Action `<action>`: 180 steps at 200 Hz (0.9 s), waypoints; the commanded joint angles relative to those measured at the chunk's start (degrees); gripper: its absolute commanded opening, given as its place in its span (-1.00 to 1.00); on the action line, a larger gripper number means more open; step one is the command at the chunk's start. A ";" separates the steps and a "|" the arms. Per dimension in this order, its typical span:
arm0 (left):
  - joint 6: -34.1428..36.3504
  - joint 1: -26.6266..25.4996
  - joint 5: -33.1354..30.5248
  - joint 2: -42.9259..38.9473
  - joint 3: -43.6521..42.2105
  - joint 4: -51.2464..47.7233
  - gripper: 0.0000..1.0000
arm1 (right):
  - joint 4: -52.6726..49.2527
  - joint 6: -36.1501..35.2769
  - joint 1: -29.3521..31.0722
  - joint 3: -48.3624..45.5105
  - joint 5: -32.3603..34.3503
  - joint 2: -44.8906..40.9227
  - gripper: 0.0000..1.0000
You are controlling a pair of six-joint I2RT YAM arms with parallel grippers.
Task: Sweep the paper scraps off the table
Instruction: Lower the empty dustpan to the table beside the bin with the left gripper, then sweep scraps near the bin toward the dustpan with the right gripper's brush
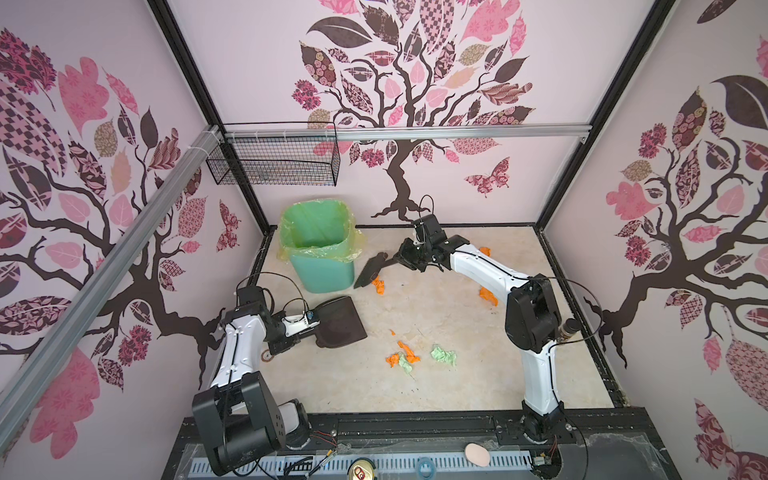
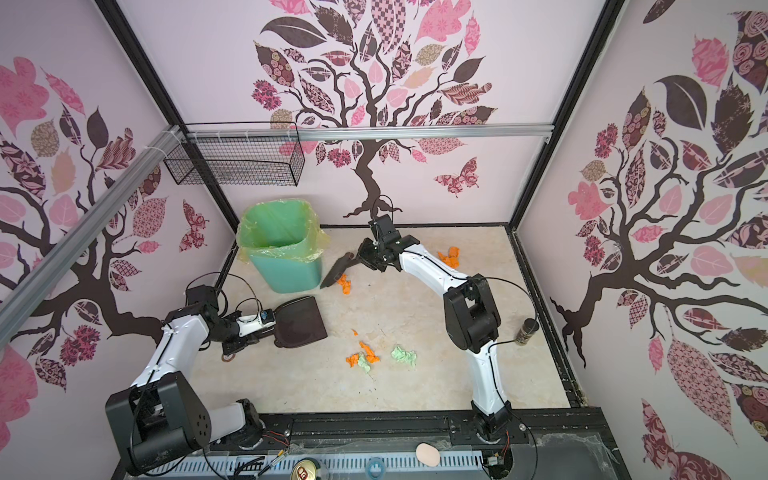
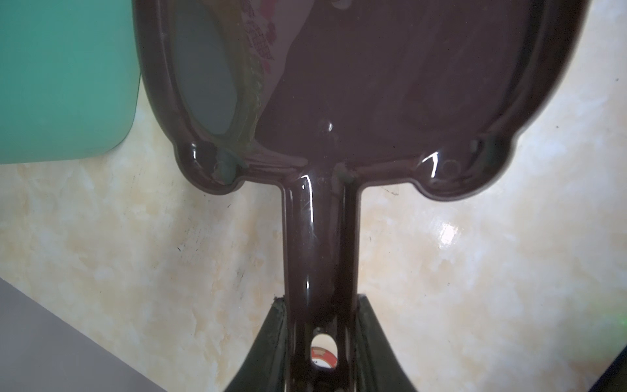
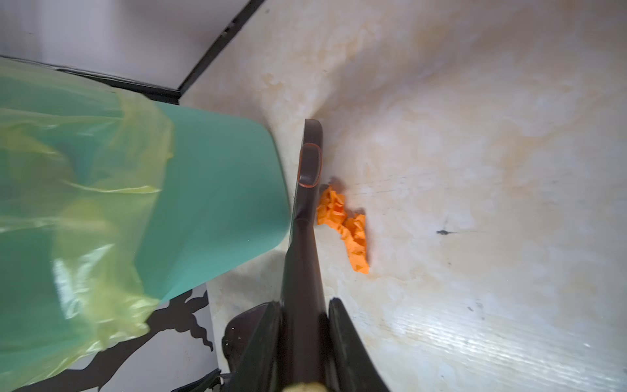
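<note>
Top views both put the left gripper point(image 1: 311, 322) at centre-left of the frame. Its jaws are closed around the handle of a dark brown dustpan point(image 1: 340, 322), whose wide mouth faces the middle of the table point(image 1: 436, 386). The left wrist view shows the fingers point(image 3: 271, 342) pressed to either side of that handle.

Just above the dustpan in the frame stands a green bin point(image 1: 322, 257) lined with a yellowish bag.

Right of the bin, the right gripper point(image 1: 400, 261) clamps the handle of a dark brush point(image 1: 371, 270). The brush head slants down beside the bin's base. It seems to reach the table, though contact is hard to judge.

An orange wad point(image 1: 378, 286) lies just beside the brush head, which the right wrist view point(image 4: 346, 227) confirms.

The other paper scraps point(image 1: 405, 355) are spread over the table:
- An orange and mint-green cluster sits lower centre.
- A mint wad point(image 1: 444, 355) lies just to its right.
- Two more orange pieces point(image 1: 488, 297) show on either side of the right arm.

At the far right, a small dark jar point(image 2: 527, 331) stands near the table's edge.
</note>
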 commanded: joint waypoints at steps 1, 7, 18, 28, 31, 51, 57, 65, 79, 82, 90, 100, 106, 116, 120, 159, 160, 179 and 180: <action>0.39 0.17 2.17 -0.85 0.24 -0.25 -1.00 | -1.48 -1.94 -0.78 -5.69 -0.10 -5.99 -1.00; 0.40 0.16 2.41 -0.87 0.30 -0.24 -1.00 | -1.61 -2.61 -0.97 -7.80 -0.20 -7.70 -1.00; 0.46 0.18 2.91 -0.71 0.48 -0.35 -1.00 | -2.83 -3.93 -1.14 -11.29 -0.43 -10.55 -1.00; 0.49 0.18 3.38 -0.60 0.71 -0.72 -1.00 | -5.15 -5.71 -1.16 -13.73 -0.07 -13.01 -1.00; 0.49 0.18 3.36 -0.57 0.74 -0.75 -1.00 | -5.94 -6.22 -1.14 -14.40 0.11 -13.74 -1.00; 0.40 0.18 3.45 -0.59 0.78 -1.00 -1.00 | -11.74 -9.91 -1.23 -18.29 2.83 -19.46 -1.00; 0.40 0.17 3.53 -0.64 0.76 -1.08 -1.00 | -13.28 -10.88 -1.23 -19.50 3.85 -21.52 -1.00; 0.57 0.19 3.62 -0.80 0.66 -1.20 -1.00 | -15.15 -12.02 -1.28 -20.93 5.32 -24.31 -1.00; 0.74 0.16 3.70 -1.06 0.32 -1.10 -1.00 | -18.29 -13.66 -1.26 -22.97 7.34 -28.91 -1.00; 0.75 0.19 3.71 -1.18 0.25 -1.10 -1.00 | -19.07 -13.91 -1.24 -23.29 7.73 -29.81 -1.00; 0.92 0.18 3.71 -1.32 0.02 -1.04 -1.00 | -21.31 -14.70 -1.32 -23.55 8.87 -31.98 -1.00; 0.92 0.19 3.71 -1.42 -0.03 -0.99 -1.00 | -23.79 -15.66 -1.28 -23.34 9.97 -34.44 -1.00; 0.88 0.19 3.70 -1.48 0.06 -1.03 -1.00 | -24.58 -16.24 -1.30 -23.06 10.15 -35.83 -1.00; 0.92 0.11 3.68 -1.30 0.25 -0.95 -1.00 | -24.32 -17.25 -1.27 -22.87 8.49 -38.08 -1.00; 0.92 0.17 3.70 -1.26 0.37 -0.95 -1.00 | -24.00 -17.60 -1.22 -22.60 7.22 -38.76 -1.00; 1.26 0.31 1.60 0.19 1.53 -1.29 -1.00 | -27.76 -23.58 7.03 -12.01 1.47 -35.08 -1.00; 1.27 0.34 1.60 0.17 1.49 -1.25 -1.00 | -28.01 -23.71 7.30 -11.78 1.53 -34.84 -1.00; 1.53 0.57 1.77 -0.40 1.28 -1.51 -1.00 | -29.46 -25.44 11.30 -9.75 -0.24 -30.94 -1.00; 1.49 0.56 1.81 -0.48 1.27 -1.49 -1.00 | -29.43 -25.52 11.42 -9.81 -0.47 -30.83 -1.00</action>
